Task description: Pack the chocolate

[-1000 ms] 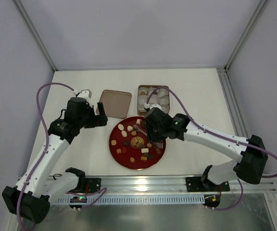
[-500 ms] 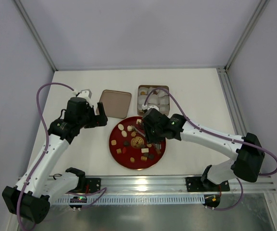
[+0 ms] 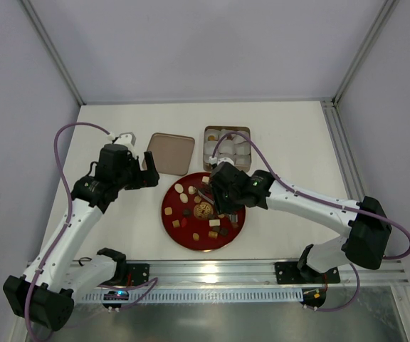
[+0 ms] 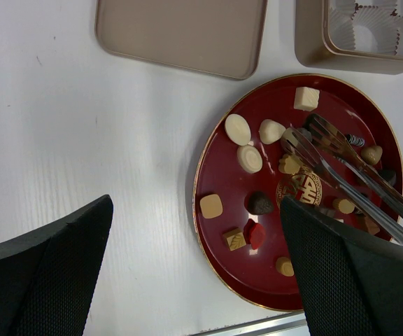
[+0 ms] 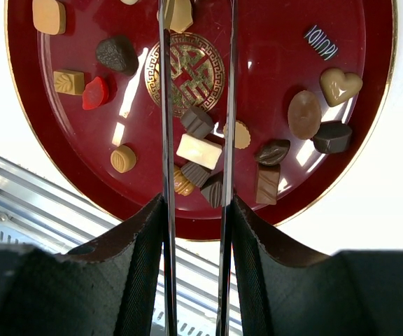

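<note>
While the right fingers [image 5: 142, 266] are partly closed and pinch a pair of thin, shiny metal tongs [image 5: 164, 140] between their black, bumpy insides, the left fingers [image 4: 54, 273] are spread wide apart and hold nothing. They hang above the smooth white bench [image 4: 82, 126], just left of the plate.

The chocolate [image 5: 199, 151] lies spread out on a round, glossy red plate [image 5: 271, 70] with a thin gold rim and a gold pattern in the middle. The pieces are small and come in many shapes: creamy ovals, tan squares, a dark lump, a pale heart and brown leaf-like ones. A bright red piece sits among them too.

The two long flat arms of the tongs reach out over the plate. Their tips sit above its far half, close to a cream piece, but I cannot tell if they are pinching it or only near it.

Past the plate stands a square gold-brown metal tin [image 4: 327, 59]. Inside it are white, crinkly paper cups [image 4: 369, 28]. Its flat lid [image 4: 180, 31], with rounded corners, lies on the bench just left of the tin.
</note>
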Motion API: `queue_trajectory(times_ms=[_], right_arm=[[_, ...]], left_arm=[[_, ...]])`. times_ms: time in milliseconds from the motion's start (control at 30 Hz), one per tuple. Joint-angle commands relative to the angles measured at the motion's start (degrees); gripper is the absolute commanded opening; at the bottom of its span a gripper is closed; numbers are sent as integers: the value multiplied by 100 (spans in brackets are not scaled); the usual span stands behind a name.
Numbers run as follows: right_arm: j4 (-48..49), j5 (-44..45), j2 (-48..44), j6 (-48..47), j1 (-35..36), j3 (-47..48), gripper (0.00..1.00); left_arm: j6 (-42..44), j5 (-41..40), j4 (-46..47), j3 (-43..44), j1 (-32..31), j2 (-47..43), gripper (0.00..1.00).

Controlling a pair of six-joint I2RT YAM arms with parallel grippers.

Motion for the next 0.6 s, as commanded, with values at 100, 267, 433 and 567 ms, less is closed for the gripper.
queue_trajectory(times_ms=[100, 267, 433, 567], right_arm=[[205, -32, 16, 110, 44, -39, 42], [179, 12, 16, 110, 44, -48, 39], [118, 82, -28, 110, 44, -31, 34], [39, 195, -90, 102, 44, 39, 32]], left_arm=[[0, 24, 41, 41, -11, 4, 100], [0, 24, 41, 41, -20, -5, 100], [0, 24, 41, 41, -20, -13, 100], [0, 24, 41, 41, -11, -13, 100]])
